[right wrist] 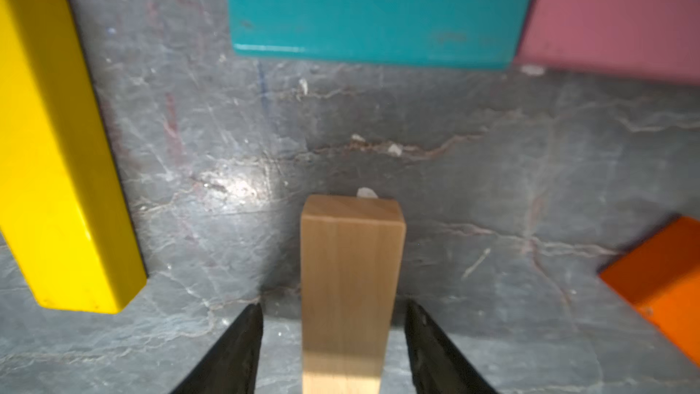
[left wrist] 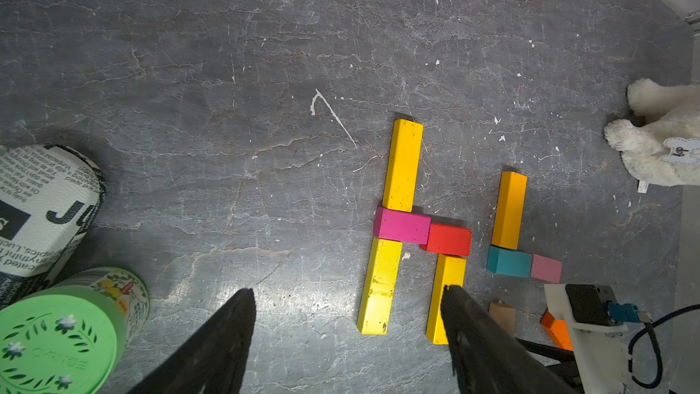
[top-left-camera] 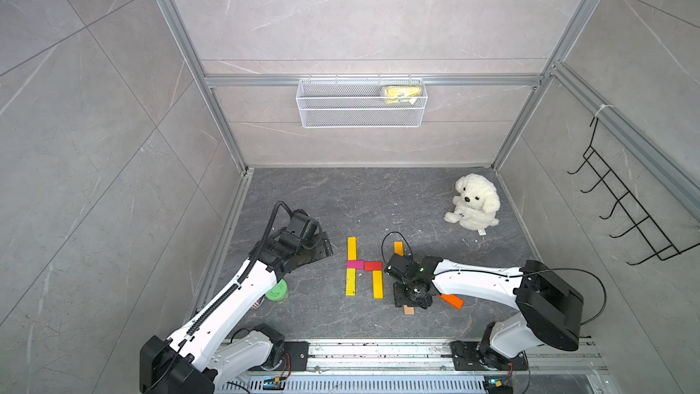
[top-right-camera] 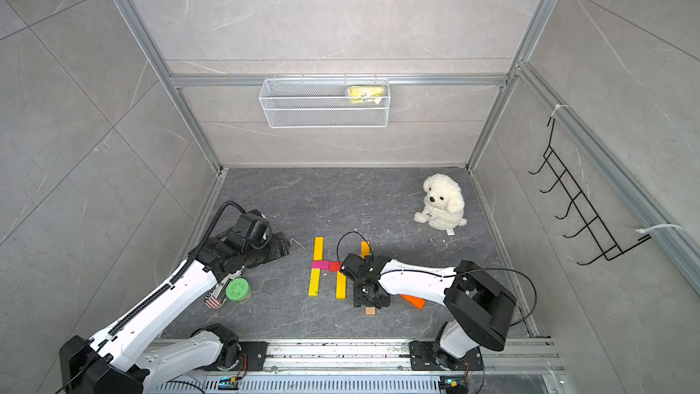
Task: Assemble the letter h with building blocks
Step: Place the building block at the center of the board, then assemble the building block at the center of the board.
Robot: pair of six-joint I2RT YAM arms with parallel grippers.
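Two yellow bars (top-left-camera: 352, 248) (top-left-camera: 350, 282) lie end to end with a magenta block (top-left-camera: 355, 264) across their joint. A red block (top-left-camera: 373, 266) continues the magenta one, above a third yellow bar (top-left-camera: 377, 284). An amber bar (left wrist: 509, 210) touches a teal block (left wrist: 509, 262) with a pink block (left wrist: 546, 269) beside it. My right gripper (right wrist: 334, 303) is open, its jaws straddling a tan bar (right wrist: 352, 259) with gaps on both sides. An orange bar (top-left-camera: 451, 300) lies just right of it. My left gripper (left wrist: 346, 289) hangs open and empty, left of the blocks.
A green-lidded can (top-left-camera: 276, 291) and a newsprint-patterned pouch are under my left arm. A white plush dog (top-left-camera: 473, 202) sits at the back right. A wire basket (top-left-camera: 361, 102) hangs on the back wall and a black hook rack (top-left-camera: 625, 202) on the right wall.
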